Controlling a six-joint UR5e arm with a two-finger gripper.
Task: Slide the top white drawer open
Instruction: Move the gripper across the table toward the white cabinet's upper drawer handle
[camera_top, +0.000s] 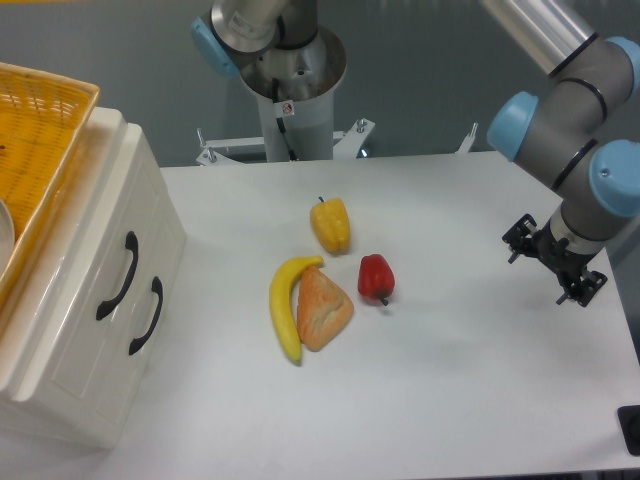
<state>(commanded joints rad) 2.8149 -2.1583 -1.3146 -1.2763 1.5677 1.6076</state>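
Observation:
The white cabinet stands at the left edge of the table, with its front facing right. The top white drawer is closed, and its curved black handle lies flush with the front. The lower drawer's handle sits just below and to the right of it. My gripper is far off at the table's right side, under the grey and blue wrist. Only black parts of the gripper show. Its fingers are spread apart, so it is open. It holds nothing that I can see.
A yellow wicker basket rests on top of the cabinet. On the table's middle lie a yellow pepper, a red pepper, a banana and a bread piece. The robot's base stands at the back.

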